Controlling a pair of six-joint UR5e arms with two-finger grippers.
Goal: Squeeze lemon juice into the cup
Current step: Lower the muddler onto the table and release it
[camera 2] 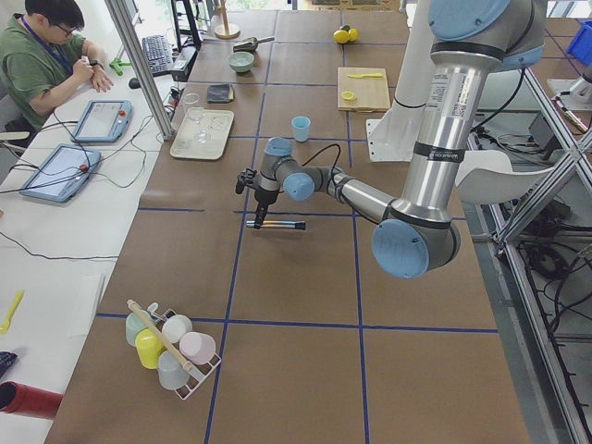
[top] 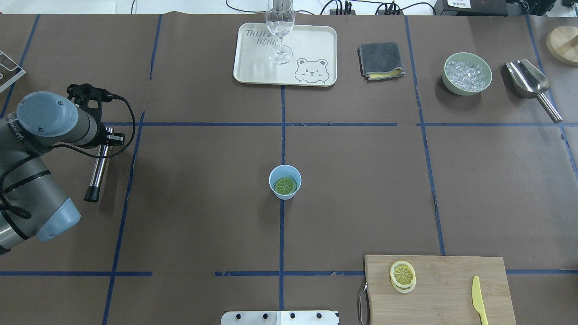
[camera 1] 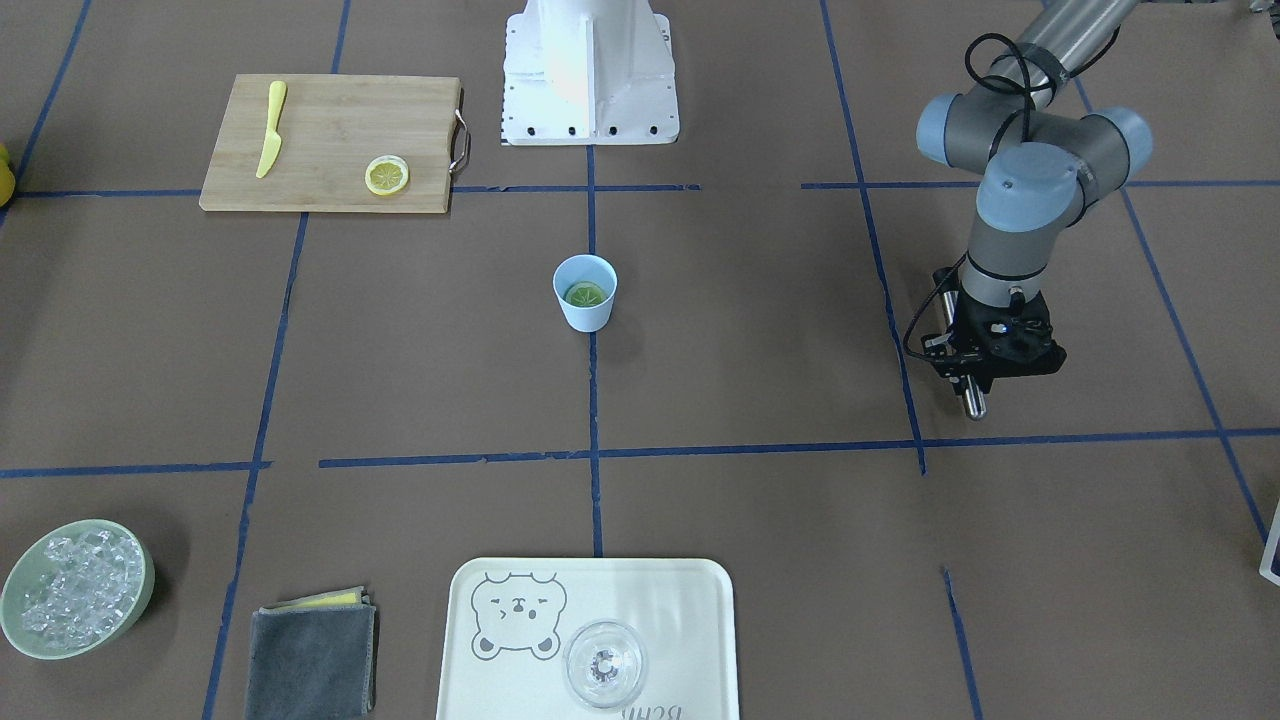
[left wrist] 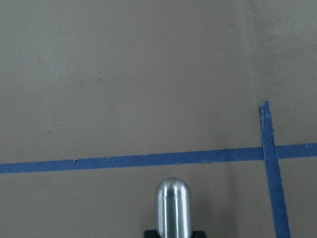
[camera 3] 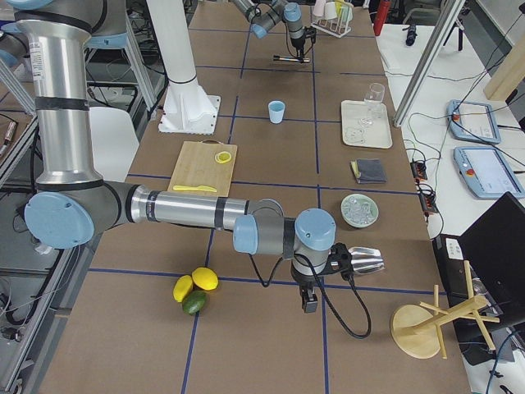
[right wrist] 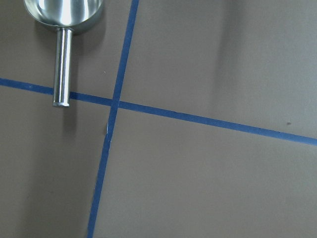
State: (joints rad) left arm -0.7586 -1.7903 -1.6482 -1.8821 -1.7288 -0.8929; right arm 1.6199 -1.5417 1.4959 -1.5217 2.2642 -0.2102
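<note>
The pale-blue cup (camera 1: 585, 305) stands at the table's middle, also in the overhead view (top: 276, 174). A lime slice (camera 1: 586, 294) lies flat inside it, looking greenish (top: 285, 185). A lemon slice (top: 403, 275) lies on the wooden cutting board (top: 451, 289). My left gripper (top: 106, 135) is far to the cup's left, low over the table, shut on a metal rod (top: 98, 164) with a black tip; the rod's round end shows in the left wrist view (left wrist: 174, 203). My right gripper (camera 3: 308, 300) shows only in the exterior right view, beside a metal scoop (camera 3: 363, 259); it is open.
A yellow plastic knife (top: 478, 304) lies on the board. A tray (top: 253, 67) with a clear glass (top: 280, 27), a grey cloth (top: 380, 60), a green bowl of ice (top: 467, 73) and the scoop (top: 528, 81) line the far edge. Whole lemons (camera 3: 195, 283) lie near the right arm.
</note>
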